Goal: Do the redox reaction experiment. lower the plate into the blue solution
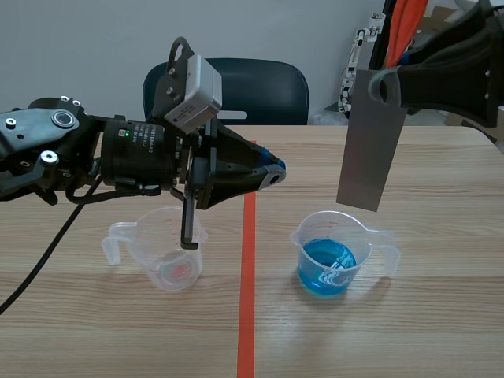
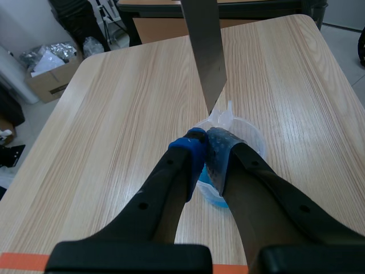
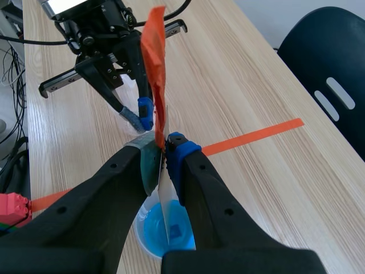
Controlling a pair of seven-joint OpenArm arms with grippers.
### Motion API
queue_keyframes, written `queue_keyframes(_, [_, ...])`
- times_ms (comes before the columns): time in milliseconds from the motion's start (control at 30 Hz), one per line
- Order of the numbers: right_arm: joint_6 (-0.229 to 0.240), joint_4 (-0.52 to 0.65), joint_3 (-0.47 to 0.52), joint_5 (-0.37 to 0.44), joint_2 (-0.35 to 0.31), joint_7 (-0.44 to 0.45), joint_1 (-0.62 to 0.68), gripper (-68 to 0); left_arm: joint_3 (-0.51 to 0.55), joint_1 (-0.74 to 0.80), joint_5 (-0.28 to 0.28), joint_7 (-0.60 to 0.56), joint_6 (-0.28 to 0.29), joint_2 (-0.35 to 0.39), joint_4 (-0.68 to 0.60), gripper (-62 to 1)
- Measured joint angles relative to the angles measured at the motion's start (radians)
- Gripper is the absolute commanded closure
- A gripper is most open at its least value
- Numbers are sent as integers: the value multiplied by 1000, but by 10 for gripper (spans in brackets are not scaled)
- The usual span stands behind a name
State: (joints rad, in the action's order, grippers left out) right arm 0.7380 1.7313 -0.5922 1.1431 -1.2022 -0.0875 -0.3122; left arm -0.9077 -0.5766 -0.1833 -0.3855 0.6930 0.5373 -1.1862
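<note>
Two arms, scene view: the right gripper (image 1: 387, 83) was clamped on the top end of the grey plate (image 1: 370, 142). The plate hung upright with its lower edge just above the far rim of the beaker (image 1: 370, 236) holding the blue solution (image 1: 327, 266), right of the tape line (image 1: 246, 299). The plate was not yet dipped.
Left side, scene view: the left gripper (image 1: 272, 175) hovered with its fingers closed on nothing, above and to the right of the empty beaker (image 1: 169, 256).
Left wrist view: the left gripper (image 2: 206, 142) had its pads meeting with nothing between them. Ahead of it, the plate (image 2: 206, 51) hung over the beaker (image 2: 246, 124).
Right wrist view: the right gripper (image 3: 163, 149) pinched the plate (image 3: 165, 205), seen edge-on, with the blue solution (image 3: 179, 228) directly beneath.
Doing it well: probably bring the plate a little nearer so it sits over the middle of the beaker. Then descend slowly and vertically so that no corner catches the rim and tips the light beaker. Keep the fingers above the liquid.
</note>
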Motion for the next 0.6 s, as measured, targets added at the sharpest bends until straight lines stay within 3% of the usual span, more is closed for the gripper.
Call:
queue_keyframes(233, [0,-72,0,-3,66,-33,0,-6,0,0,0,0,0,0,0,-27])
queue_keyframes(500, [0,-74,0,-2,77,-37,0,-6,0,0,0,0,0,0,0,-27])
queue_keyframes(600, [0,-71,0,64,71,-45,0,-6,0,0,0,0,0,0,0,-27])
